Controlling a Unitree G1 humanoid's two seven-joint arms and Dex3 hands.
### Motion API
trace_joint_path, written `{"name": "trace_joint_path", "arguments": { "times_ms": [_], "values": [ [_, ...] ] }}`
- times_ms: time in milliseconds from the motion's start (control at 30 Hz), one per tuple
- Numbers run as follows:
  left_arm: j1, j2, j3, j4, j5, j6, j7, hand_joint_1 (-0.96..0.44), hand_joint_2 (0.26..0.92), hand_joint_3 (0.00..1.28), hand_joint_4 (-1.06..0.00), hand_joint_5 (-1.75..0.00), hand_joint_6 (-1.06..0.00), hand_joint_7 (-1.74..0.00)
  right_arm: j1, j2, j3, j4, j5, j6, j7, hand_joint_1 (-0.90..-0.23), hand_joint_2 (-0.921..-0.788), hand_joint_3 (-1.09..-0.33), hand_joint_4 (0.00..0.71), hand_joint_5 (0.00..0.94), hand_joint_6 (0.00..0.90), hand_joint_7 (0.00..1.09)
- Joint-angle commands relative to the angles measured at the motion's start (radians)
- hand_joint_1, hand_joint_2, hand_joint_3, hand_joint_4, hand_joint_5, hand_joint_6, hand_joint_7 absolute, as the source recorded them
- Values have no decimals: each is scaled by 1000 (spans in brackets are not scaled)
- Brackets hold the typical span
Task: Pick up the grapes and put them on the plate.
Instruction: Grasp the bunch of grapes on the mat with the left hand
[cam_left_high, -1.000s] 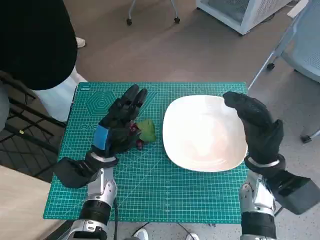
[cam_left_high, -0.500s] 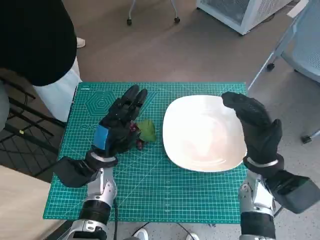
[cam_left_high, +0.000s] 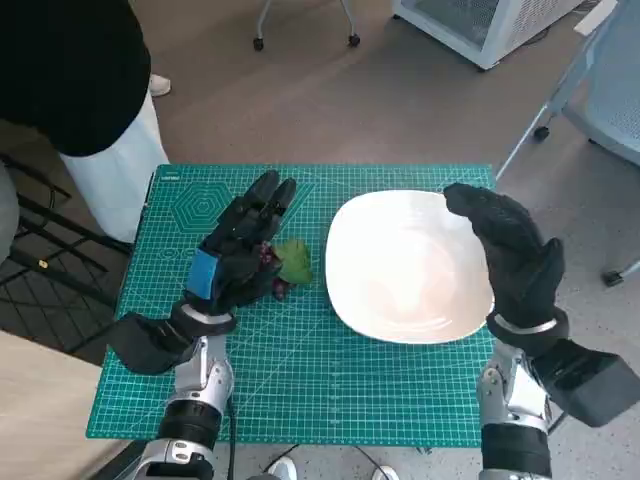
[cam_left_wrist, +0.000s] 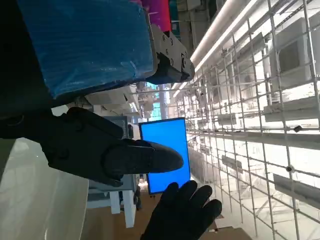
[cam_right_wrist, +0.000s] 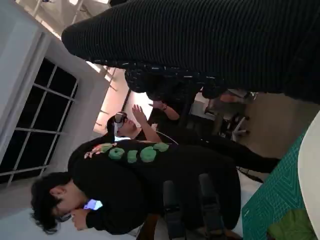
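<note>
The left hand is held well above the green cutting mat, its fingers stretched out and slightly apart, closing on nothing. The grapes, dark berries with a green leaf, are sitting on the mat just beside that hand, partly hidden under it, near the white plate. The right hand is hovering over the plate's right edge, fingers extended, gripping nothing. Beyond the mat a person in black is standing

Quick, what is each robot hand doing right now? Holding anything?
Left robot hand: over the grapes, fingers stretched out, holding nothing.
Right robot hand: open, holding nothing, at the plate edge.
</note>
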Motion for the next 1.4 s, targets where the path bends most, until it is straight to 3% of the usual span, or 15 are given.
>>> {"name": "trace_joint_path", "arguments": {
  "times_ms": [33,333,500,633,833,1033,1400],
  "values": [
    [13,-2,-2,-19,-5,4,-4,-438,921,336,-261,0,-380,0,24,-1,-3,-5,5,10,-7,-449,-921,-591,237,0,71,405],
    [20,46,-2,-63,35,6,27,-474,921,311,-255,0,-366,0,28,-5,-1,-12,-14,4,-20,-452,-921,-590,239,1,72,407],
    [47,189,-32,-152,340,3,193,-618,921,240,-129,1,-232,0,31,-8,1,-15,-24,-4,-27,-459,-921,-589,239,2,73,407],
    [114,323,-62,-389,689,188,317,-744,921,151,-30,1,-84,1,29,-12,1,-11,-24,-6,-28,-464,-921,-587,240,2,74,407],
    [167,374,-95,-646,941,510,296,-770,826,22,-2,1,-28,-9,25,-11,1,-1,-23,-12,-27,-469,-921,-587,239,1,73,406],
    [172,363,-125,-707,1009,672,282,-712,757,2,1,1,-75,-29,22,-7,3,6,-25,-14,-30,-475,-921,-588,238,0,71,406],
    [181,368,-194,-760,1009,854,274,-660,728,0,1,1,-144,-37,22,-6,4,6,-21,-12,-30,-475,-921,-587,239,1,72,407]
  ]
}}
